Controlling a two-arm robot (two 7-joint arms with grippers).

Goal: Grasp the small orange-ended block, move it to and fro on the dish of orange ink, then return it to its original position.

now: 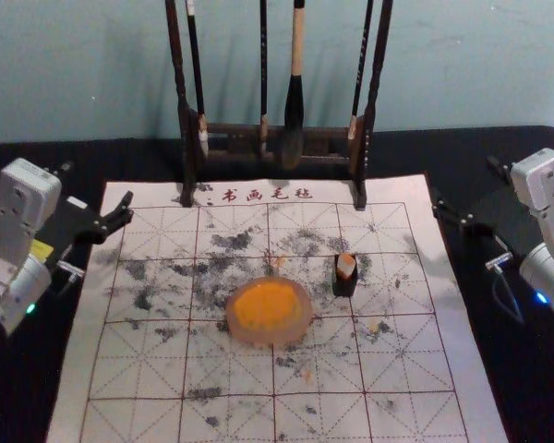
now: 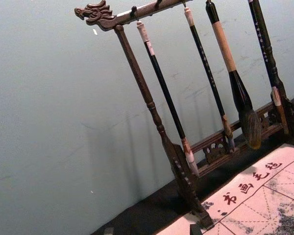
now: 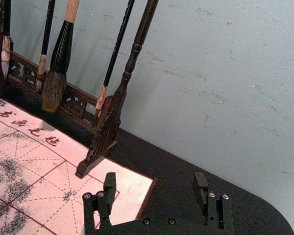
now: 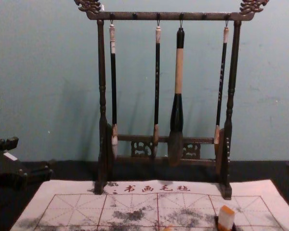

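Note:
The small block [image 1: 347, 267], whitish with an orange end, stands in a black holder [image 1: 344, 286] on the mat. In the chest view the block [image 4: 226, 219] has its orange end up. To its left lies a round pinkish dish [image 1: 270, 341] holding orange ink [image 1: 267, 304]. My left gripper [image 1: 97, 184] is open off the mat's upper left edge, far from block and dish; its tips edge into the left wrist view [image 2: 152, 230]. Beyond the mat's upper right edge my right gripper [image 1: 465, 187] is also open, and its wrist view shows nothing between the fingers of this gripper [image 3: 155, 182].
A dark wooden rack [image 4: 168, 16] with several hanging brushes stands at the mat's far edge, behind dish and block. The ink-smudged white mat [image 1: 138, 369] with a printed grid lies on a black table [image 1: 462, 152]. A pale wall rises behind.

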